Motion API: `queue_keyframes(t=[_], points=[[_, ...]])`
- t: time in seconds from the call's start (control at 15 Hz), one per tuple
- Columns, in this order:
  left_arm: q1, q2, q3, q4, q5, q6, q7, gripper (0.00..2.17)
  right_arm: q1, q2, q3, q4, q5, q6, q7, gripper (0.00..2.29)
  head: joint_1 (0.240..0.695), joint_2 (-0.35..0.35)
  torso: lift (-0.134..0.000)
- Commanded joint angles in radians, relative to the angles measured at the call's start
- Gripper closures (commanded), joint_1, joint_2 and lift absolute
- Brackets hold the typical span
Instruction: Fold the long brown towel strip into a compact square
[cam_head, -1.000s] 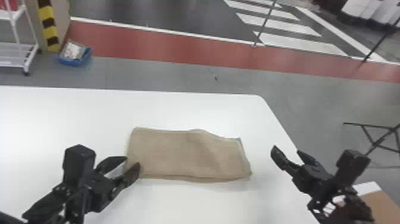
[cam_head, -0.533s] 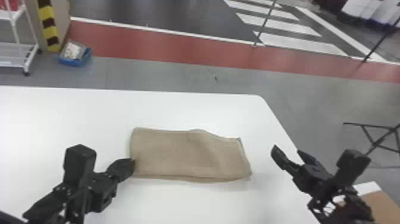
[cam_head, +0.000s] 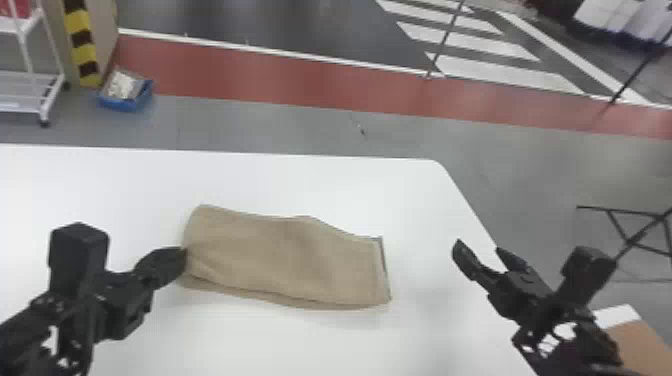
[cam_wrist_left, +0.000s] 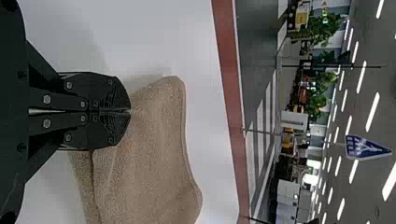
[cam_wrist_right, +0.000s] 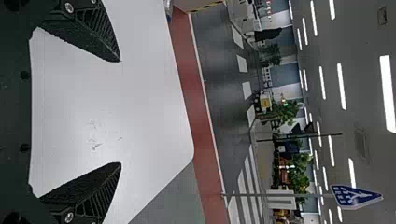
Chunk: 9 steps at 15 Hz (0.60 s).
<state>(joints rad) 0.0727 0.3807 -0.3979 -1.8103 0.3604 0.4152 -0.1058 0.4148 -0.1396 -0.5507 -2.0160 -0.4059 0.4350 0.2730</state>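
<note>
A: How do the jaws stand?
B: Two sets. The left gripper (cam_head: 182, 257) is closed, its two fingers pinching the towel (cam_head: 285, 260) by its end. The right gripper (cam_head: 479, 247) has its two fingers spread wide, with nothing between them.
A: Where is the towel?
B: There is one, brown, lying on one white table (cam_head: 300, 182). It is folded into an oblong, with layers showing along its six o'clock edge.
A: And the grippers, from the towel's middle?
B: In the head view, left at nine o'clock, touching it; right at three o'clock, well apart from it.
A: Anything beyond the table?
B: On the floor at eleven o'clock, one blue bin (cam_head: 124, 104); beside it, toward ten, one white cart (cam_head: 48, 107). At twelve, one red strip (cam_head: 300, 87) runs across the floor.
</note>
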Motion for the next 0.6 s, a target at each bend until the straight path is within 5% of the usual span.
queue_keyframes(t=[0.0, 0.53], points=[[0.022, 0.021, 0.068, -0.007, 0.003, -0.002, -0.006, 1.63, -0.011, 0.002, 0.009, 0.005, 0.006, 0.003, 0.0, 0.09, 0.695, -0.35, -0.124], [0.16, 0.058, 0.26, -0.055, 0.025, -0.011, -0.049, 1.63, -0.054, 0.014, 0.055, 0.008, 0.045, 0.012, -0.009, 0.09, 0.695, -0.294, -0.124]])
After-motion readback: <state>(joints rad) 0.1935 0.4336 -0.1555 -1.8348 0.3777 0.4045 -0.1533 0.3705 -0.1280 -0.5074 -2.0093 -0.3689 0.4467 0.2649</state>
